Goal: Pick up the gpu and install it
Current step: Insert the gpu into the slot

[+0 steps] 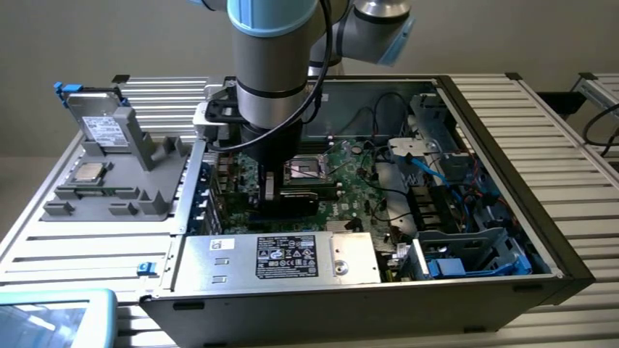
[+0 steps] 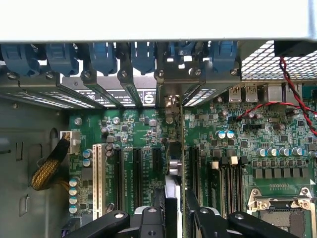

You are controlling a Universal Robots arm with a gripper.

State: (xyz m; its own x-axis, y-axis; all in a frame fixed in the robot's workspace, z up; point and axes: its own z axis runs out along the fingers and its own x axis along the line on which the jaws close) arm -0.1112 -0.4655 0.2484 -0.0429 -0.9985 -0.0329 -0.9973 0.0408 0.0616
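Hand (image 2: 174, 208) pinching gpu (image 2: 174, 163) by its top edge, card upright over the motherboard (image 2: 138, 129) slots. You've got a thin, stiff, fragile card; hold edges only.

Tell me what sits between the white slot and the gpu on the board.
Black slots, side by side, lie between the white slot and the gpu; the wrist view shows this.

The case (image 1: 503, 109) lies open on the table (image 1: 570, 123), with the motherboard (image 1: 358, 174) inside. The power supply (image 1: 280, 257) is set at the case's near edge. A fixture (image 1: 116, 167) is placed at the exterior view's left of the case, a processor (image 1: 89, 172) resting on it. The gpu (image 2: 174, 163) stands on edge over the motherboard's slots (image 2: 136, 173), between the gripper (image 2: 177, 208) fingers.
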